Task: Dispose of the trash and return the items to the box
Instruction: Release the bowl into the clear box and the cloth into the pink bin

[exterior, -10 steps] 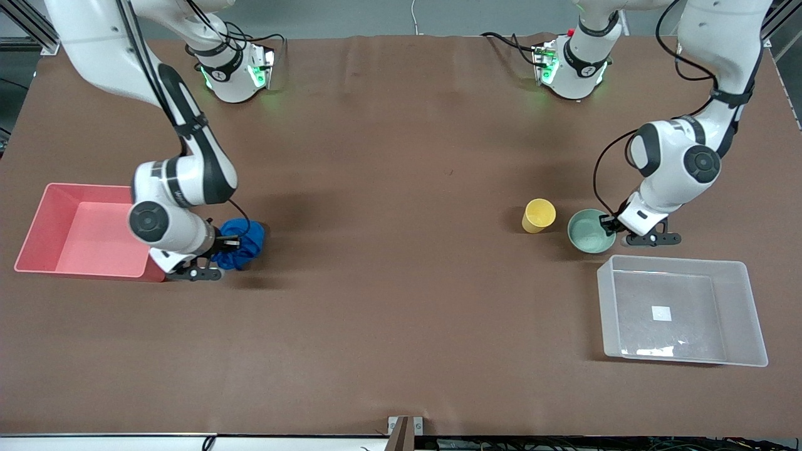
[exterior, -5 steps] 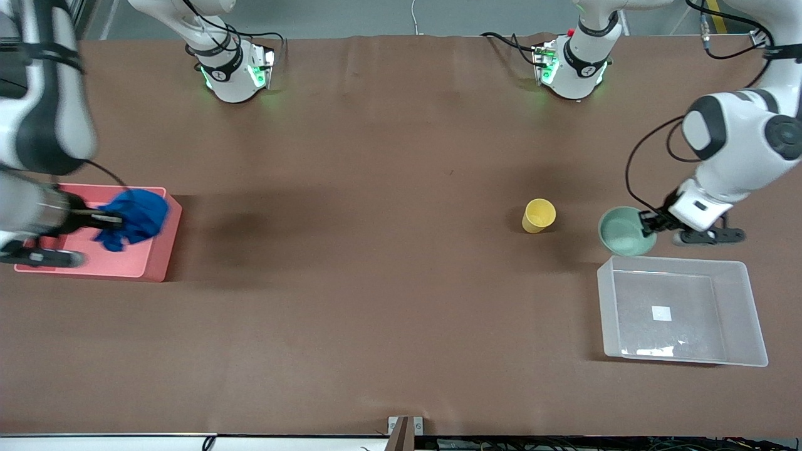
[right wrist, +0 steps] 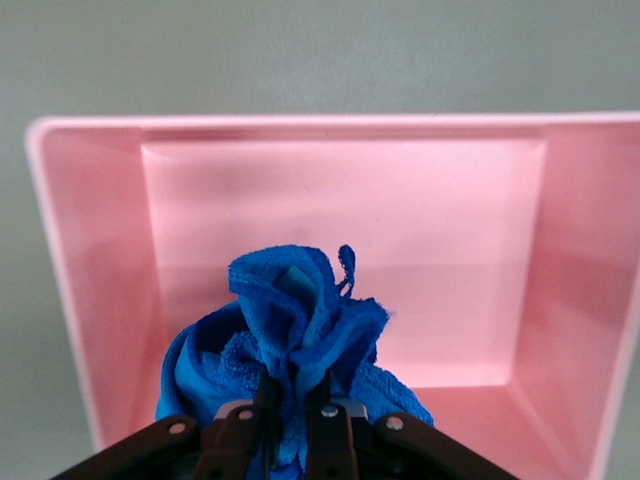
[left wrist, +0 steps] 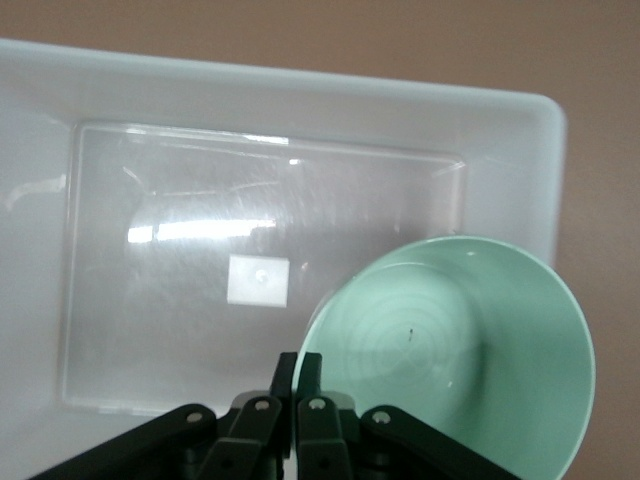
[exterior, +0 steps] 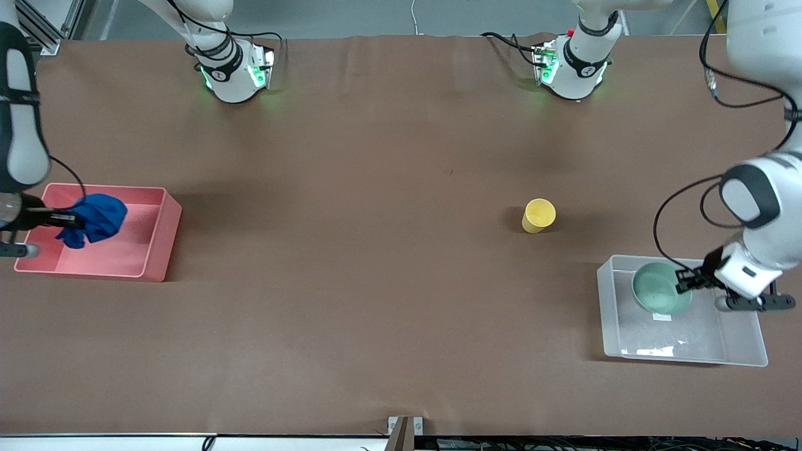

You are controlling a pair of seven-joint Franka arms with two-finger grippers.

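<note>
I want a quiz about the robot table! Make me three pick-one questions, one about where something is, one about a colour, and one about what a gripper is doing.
1. Where is the pale mint-green round bowl?
A. Beside the cup on the table
B. Over the clear plastic rectangular bin
C. In the pink bin

2. What colour is the small plastic cup standing alone on the table?
A. Yellow
B. Red
C. White

3. What is the right gripper doing?
A. Resting open on the table
B. Gripping the cup
C. Holding the bright blue cloth wad over the pink opaque bin

Answers:
1 B: the left gripper pinches the bowl by its rim over the clear bin.
2 A: the cup is yellow.
3 C: the right gripper is closed on the cloth wad over the pink bin.
</note>
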